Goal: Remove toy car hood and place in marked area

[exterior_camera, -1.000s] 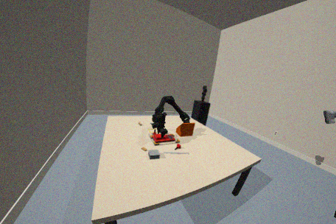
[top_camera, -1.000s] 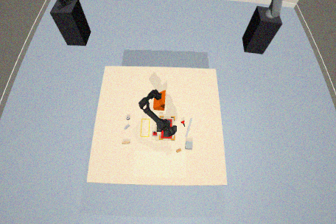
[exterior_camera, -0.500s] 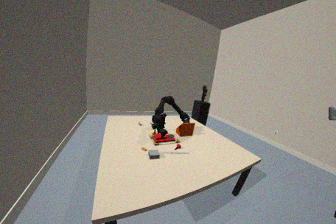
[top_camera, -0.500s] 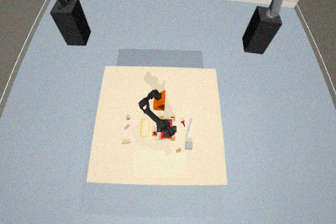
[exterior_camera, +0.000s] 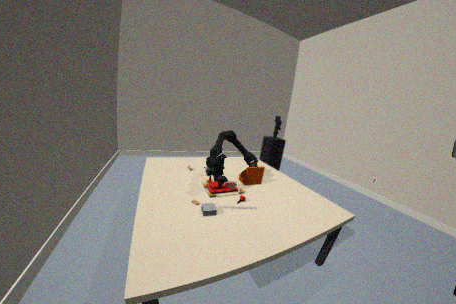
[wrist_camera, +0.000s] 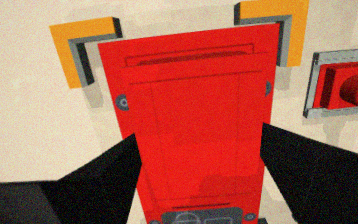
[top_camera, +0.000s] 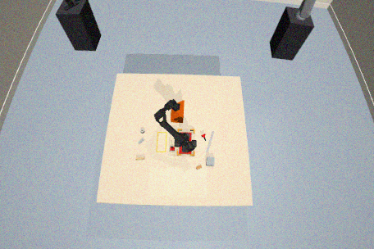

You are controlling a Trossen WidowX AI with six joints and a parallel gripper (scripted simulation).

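Observation:
The toy car (top_camera: 189,152) (exterior_camera: 220,191) sits near the table's middle, between orange corner brackets. Its flat red hood (wrist_camera: 195,90) fills the wrist view and lies on the car. My gripper (wrist_camera: 196,132) (top_camera: 187,145) (exterior_camera: 217,179) is down over the car. Its two black fingers straddle the hood and meet its left and right edges. The marked area (top_camera: 157,142) is a yellow outlined rectangle on the table just left of the car, with nothing inside it.
An orange block (top_camera: 177,110) (exterior_camera: 252,175) stands by the arm's base. A red part in a grey holder (wrist_camera: 332,85) lies left of the car. A grey block with a rod (top_camera: 210,160) (exterior_camera: 209,209) lies right of the car. Small pieces (top_camera: 142,130) (top_camera: 140,156) lie left of the marked area.

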